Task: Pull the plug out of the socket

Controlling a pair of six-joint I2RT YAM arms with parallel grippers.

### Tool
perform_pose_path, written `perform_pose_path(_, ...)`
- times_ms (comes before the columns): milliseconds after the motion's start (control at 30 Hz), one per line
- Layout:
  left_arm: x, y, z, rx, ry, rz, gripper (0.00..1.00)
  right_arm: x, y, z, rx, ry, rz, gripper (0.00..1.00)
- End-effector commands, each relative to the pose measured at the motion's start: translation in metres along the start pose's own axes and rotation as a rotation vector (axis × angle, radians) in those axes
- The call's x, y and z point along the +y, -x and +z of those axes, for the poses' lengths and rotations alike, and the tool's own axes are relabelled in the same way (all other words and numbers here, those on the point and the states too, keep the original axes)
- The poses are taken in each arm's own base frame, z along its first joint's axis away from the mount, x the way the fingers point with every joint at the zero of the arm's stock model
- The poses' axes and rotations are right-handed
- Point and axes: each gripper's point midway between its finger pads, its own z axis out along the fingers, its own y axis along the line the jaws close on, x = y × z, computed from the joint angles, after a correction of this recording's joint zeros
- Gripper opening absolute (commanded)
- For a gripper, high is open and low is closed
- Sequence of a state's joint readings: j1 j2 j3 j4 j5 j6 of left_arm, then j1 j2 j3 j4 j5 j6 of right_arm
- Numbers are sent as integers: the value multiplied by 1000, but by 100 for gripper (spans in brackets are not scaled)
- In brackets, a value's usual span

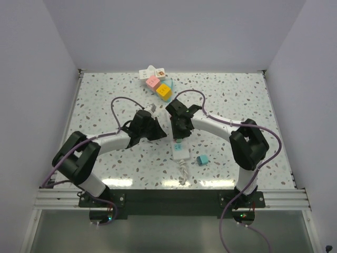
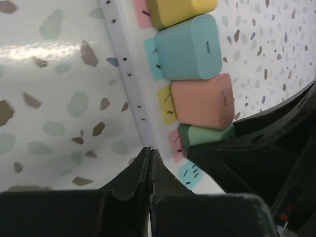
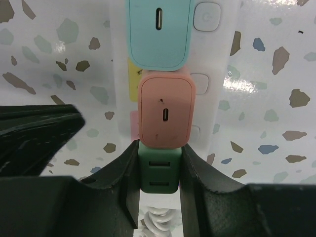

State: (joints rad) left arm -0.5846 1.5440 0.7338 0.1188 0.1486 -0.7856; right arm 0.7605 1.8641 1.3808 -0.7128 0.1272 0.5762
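Observation:
A white power strip (image 3: 217,59) lies on the speckled table, with a teal plug (image 3: 159,29), a pink plug (image 3: 165,111) and a dark green plug (image 3: 158,173) in a row. My right gripper (image 3: 159,148) is shut on the green plug, one finger on each side. In the left wrist view the strip (image 2: 129,74) carries yellow, teal, pink and green plugs (image 2: 205,134). My left gripper (image 2: 149,150) is shut and empty, its tips at the strip's long edge. In the top view only the right gripper is over the strip (image 1: 180,154) and hides its plugs.
The strip's coiled white cord (image 1: 182,174) runs toward the near edge. A loose teal plug (image 1: 201,159) lies to the right of the strip's end. A second white strip with pink, yellow and teal plugs (image 1: 158,83) lies at the back centre.

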Motion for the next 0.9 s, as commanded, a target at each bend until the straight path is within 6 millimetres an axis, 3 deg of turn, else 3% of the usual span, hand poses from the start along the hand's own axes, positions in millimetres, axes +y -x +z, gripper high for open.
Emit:
perform_pose_path(0,-56,25,16,-31,-244,-21,0,16,5,-11,-30,99,-1,0)
perform_pose_path(67,-66,29,19,-41,-289,-33,0,18,7,-11,-31,103,0,0)
perform_pose_path(233,-63,20,35,-5,-296,-67,0,21,11,-11,-36,110,5,0)
perform_pose_path(333,-39,4,53,54,-193,-88,0,23,14,-12,-42,109,9,0)
perform_pose_path(400,-10,-13,63,104,-70,-106,0,23,17,-16,-48,105,13,0)
perform_pose_path(600,48,-50,72,193,155,-125,0,27,24,-27,-67,125,17,0)
perform_pose_path(733,72,-66,72,229,252,-134,0,31,35,-56,-112,153,33,0)
perform_pose_path(867,88,-80,71,264,315,-128,0,18,42,-83,-168,116,60,0)
